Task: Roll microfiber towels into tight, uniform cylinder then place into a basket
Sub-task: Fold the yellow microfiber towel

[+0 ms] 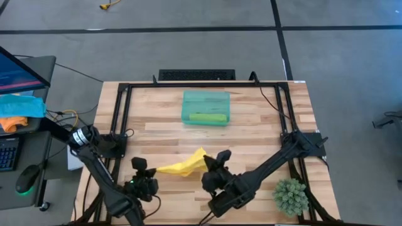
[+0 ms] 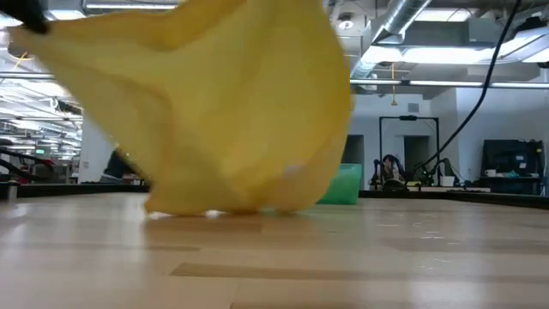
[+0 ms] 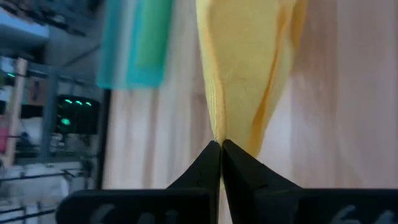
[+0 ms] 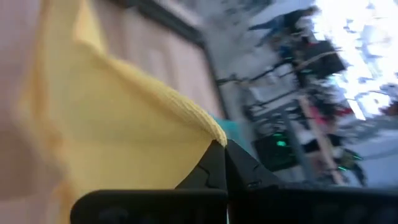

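The yellow towel (image 1: 183,165) hangs between my two grippers over the table's near middle. In the low view its lower fold (image 2: 223,204) rests on the table. My left gripper (image 1: 151,170) is shut on its left end, my right gripper (image 1: 209,163) on its right end. The teal basket (image 1: 206,100) stands at the far middle of the table. The lime green towel (image 1: 207,117) lies in it as a roll. The basket also shows in the left wrist view (image 3: 118,50) and behind the towel in the low view (image 2: 346,184). My left gripper pinches a corner of the yellow towel (image 3: 217,134) between its two fingertips. The cloth spreads away from the fingers in slack folds. My right gripper pinches another corner of the towel (image 4: 214,134) between its two fingertips, at the hemmed edge. The cloth falls away from it, slack.
A small green potted plant (image 1: 291,196) stands at the table's near right corner. A black frame (image 1: 201,85) runs around the far part of the table. Blue (image 1: 22,105) and orange (image 1: 12,123) cloths lie on a stand left of the table.
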Motion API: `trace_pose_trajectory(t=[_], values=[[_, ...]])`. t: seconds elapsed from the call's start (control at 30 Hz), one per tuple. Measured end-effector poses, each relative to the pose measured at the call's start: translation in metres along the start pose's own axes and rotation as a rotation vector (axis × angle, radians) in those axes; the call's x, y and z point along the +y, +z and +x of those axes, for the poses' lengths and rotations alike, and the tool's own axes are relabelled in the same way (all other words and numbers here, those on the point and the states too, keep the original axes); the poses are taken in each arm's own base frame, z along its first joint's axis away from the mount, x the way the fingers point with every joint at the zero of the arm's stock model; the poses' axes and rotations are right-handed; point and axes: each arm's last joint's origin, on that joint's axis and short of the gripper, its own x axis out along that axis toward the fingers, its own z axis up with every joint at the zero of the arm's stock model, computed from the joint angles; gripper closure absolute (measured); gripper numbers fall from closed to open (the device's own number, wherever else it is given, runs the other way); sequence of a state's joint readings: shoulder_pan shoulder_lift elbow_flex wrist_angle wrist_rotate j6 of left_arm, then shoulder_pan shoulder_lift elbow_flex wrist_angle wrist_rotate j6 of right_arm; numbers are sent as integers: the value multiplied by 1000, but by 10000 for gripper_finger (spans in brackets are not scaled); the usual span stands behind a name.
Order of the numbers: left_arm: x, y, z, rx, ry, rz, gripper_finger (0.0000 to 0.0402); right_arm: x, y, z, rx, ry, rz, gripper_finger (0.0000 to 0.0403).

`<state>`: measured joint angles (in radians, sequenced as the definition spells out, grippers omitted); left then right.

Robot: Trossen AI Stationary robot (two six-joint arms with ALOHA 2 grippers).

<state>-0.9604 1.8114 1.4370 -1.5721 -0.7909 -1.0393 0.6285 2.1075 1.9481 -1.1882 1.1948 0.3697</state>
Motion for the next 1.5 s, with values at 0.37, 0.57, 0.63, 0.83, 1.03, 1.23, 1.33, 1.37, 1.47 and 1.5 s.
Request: trace_pose_trajectory(t=[0.37, 0.57, 0.63, 0.83, 1.03, 1.23, 1.33, 1.37, 1.47, 1.5], values=[[31, 28, 18, -107, 151, 106, 401, -32, 10, -5, -63, -221, 1, 401], [59, 35, 23, -101, 183, 170, 401, -39, 7, -3, -20, -201, -65, 400], [71, 36, 21, -116, 196, 162, 401, -41, 6, -3, 19, -136, -61, 400], [106, 34, 14, -160, 227, 135, 401, -43, 0, -12, 35, -116, -2, 401], [140, 26, 6, -183, 211, 48, 401, -47, -1, -24, 22, -83, -1, 400], [158, 25, -7, -228, 188, -25, 401, -64, 0, -21, 19, -106, 1, 400], [169, 30, -19, -265, 183, -28, 401, -67, -2, -11, 135, 41, -3, 400], [172, 32, -23, -272, 176, -21, 401, -65, -2, -9, 166, 79, 5, 400], [184, 37, -31, -253, 89, 6, 401, -64, -3, -8, 177, 97, 5, 400], [187, 38, -33, -245, 57, 4, 401, -64, -3, -11, 177, 108, 6, 400]])
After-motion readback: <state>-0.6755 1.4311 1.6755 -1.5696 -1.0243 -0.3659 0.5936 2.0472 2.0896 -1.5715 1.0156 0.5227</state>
